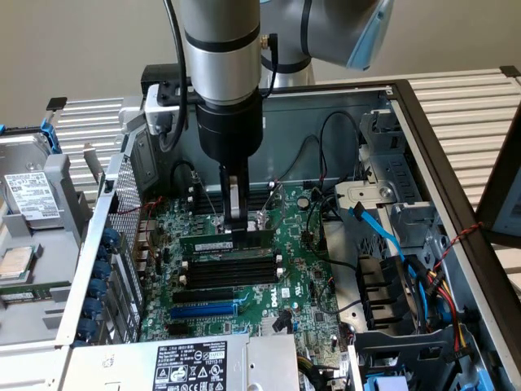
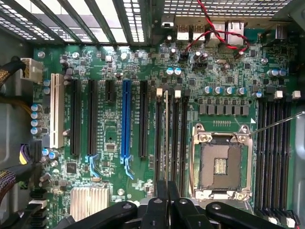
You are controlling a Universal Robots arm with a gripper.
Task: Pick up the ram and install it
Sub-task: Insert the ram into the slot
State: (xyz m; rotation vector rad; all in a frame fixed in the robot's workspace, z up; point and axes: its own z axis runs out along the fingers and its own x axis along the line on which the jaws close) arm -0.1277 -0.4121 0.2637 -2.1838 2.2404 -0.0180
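The ram (image 1: 203, 243) is a long green stick with a small white label. It stands on edge along the far side of the black memory slots (image 1: 228, 273) on the green motherboard (image 1: 301, 285). My gripper (image 1: 236, 226) comes straight down into the open computer case and is shut on the ram's upper edge near its middle. In the wrist view the ram (image 2: 166, 138) shows edge-on as a thin line in the row of slots beside the CPU socket (image 2: 221, 162), held between my fingers (image 2: 161, 202). Whether it is seated in a slot I cannot tell.
A blue expansion slot (image 1: 203, 310) lies nearer than the memory slots. At the exterior view's right, a blue data cable (image 1: 378, 232) and a coloured wire bundle (image 1: 427, 285) crowd the drive bay. A hard drive (image 1: 32, 204) lies outside the case wall (image 1: 98, 244).
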